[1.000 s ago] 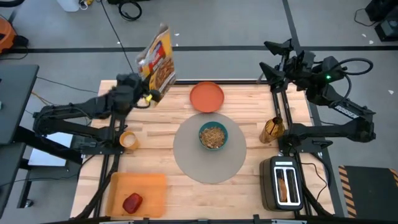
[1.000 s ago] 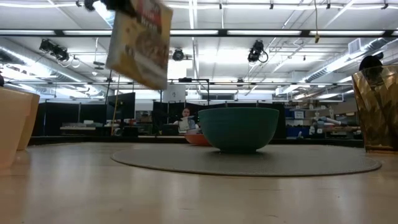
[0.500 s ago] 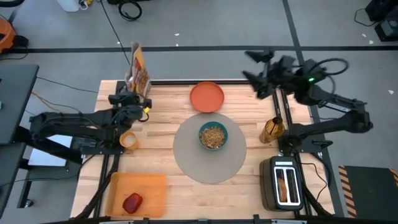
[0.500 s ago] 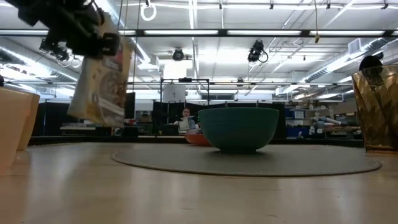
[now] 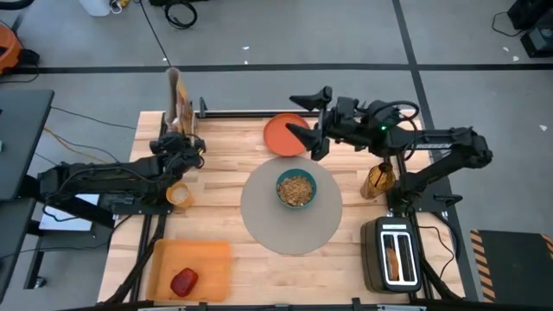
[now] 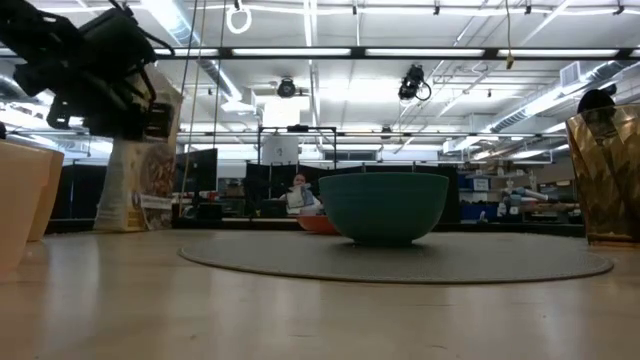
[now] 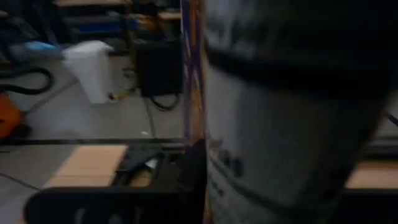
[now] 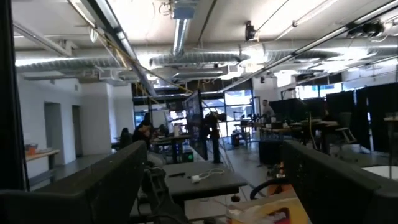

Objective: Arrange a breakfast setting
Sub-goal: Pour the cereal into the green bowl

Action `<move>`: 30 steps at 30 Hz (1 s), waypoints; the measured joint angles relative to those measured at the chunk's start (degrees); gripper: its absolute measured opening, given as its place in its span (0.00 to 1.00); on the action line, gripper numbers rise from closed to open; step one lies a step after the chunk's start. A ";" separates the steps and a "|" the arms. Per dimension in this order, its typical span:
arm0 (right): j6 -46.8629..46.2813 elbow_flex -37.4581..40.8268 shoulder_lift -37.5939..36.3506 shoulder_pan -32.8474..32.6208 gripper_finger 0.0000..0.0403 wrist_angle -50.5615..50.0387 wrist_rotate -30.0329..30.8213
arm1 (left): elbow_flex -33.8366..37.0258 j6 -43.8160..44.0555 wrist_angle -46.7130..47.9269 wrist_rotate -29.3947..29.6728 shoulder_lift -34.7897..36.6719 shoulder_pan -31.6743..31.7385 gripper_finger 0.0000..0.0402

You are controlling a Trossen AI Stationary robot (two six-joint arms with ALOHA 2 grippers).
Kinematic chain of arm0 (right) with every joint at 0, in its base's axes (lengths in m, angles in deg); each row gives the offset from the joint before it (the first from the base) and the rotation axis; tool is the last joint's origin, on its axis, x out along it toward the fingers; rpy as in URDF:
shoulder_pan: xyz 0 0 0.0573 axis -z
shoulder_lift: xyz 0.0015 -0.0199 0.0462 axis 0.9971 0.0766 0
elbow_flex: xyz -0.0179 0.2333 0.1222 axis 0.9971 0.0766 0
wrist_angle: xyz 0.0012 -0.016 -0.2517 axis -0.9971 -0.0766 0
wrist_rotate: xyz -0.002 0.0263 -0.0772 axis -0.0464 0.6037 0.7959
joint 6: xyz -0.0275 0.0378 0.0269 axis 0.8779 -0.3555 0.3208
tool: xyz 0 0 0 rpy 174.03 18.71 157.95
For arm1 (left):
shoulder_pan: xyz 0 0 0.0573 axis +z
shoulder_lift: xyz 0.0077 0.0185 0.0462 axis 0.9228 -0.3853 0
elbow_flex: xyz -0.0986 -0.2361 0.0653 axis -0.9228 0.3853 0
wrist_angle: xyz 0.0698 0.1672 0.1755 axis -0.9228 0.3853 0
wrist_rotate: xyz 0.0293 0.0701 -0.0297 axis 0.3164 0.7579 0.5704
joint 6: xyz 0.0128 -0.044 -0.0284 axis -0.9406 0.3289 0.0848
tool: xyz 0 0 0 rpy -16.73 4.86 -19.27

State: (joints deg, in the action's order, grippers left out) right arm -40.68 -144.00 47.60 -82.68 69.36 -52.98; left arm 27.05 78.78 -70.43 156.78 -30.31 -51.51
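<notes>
**Cereal box parked at the back edge, right arm over the plate**

Overhead, the left gripper [image 5: 183,145] sits at the upright yellow cardboard cereal box [image 5: 179,102] on the table's far left edge, presumably setting it clear of the setting; whether its fingers grip or are letting go, I cannot tell. The right gripper [image 5: 307,119], jaws spread wide and empty, hovers above the round orange plate [image 5: 282,136], likely its next pick. The teal bowl [image 5: 296,188] of cereal rests on the large round grey mat [image 5: 289,210]; the red apple [image 5: 183,282] lies on an orange tray [image 5: 212,257] at the near left.

At table height, the box [image 6: 140,180] stands flat on the wood, the left gripper [image 6: 110,70] at its top.

The left wrist view shows the box [image 7: 280,124] close up, with the lab floor and table edge beside it.

The right wrist view shows room background.
</notes>
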 joint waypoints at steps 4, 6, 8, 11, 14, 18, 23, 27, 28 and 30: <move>-0.94 -1.37 0.71 -1.00 0.94 -1.76 1.17 | -2.01 -3.40 1.69 -8.06 0.54 1.13 0.28; -1.19 -1.42 0.32 -1.40 0.94 -2.52 1.39 | -4.39 -3.40 5.01 -11.20 0.56 1.94 0.33; -1.16 -1.42 -0.01 -1.86 0.94 -3.39 1.51 | -7.03 -2.03 10.26 -13.84 0.87 2.66 0.38; -0.82 -1.42 -0.50 -2.24 0.94 -4.63 2.48 | -11.33 -0.59 18.27 -15.27 0.91 3.24 0.44; 1.00 -1.42 -1.03 -2.29 0.94 -5.38 2.63 | -15.19 -0.51 24.85 -15.60 0.90 3.37 0.50; 1.96 -1.42 -1.60 -2.29 0.94 -6.40 2.67 | -19.06 -0.58 28.66 -18.53 0.90 3.26 0.55; 2.09 -1.42 -2.11 -2.20 0.94 -8.88 2.63 | -23.05 -0.56 33.34 -22.51 0.90 3.22 0.61; 1.94 -1.42 -2.43 -1.80 0.94 -10.95 2.60 | -25.46 -0.19 34.67 -23.57 0.90 3.24 0.66; 1.94 -1.42 -2.49 -1.66 0.94 -11.08 2.58 | -25.80 0.22 34.76 -24.10 0.90 3.24 0.67; 1.91 -1.42 -2.72 -1.59 0.94 -11.32 2.57 | -26.63 0.66 35.12 -25.51 0.88 3.21 0.69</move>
State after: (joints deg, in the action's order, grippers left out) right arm -38.77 -145.42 44.88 -84.26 58.04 -50.41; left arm 0.42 79.44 -35.31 131.27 -29.43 -48.30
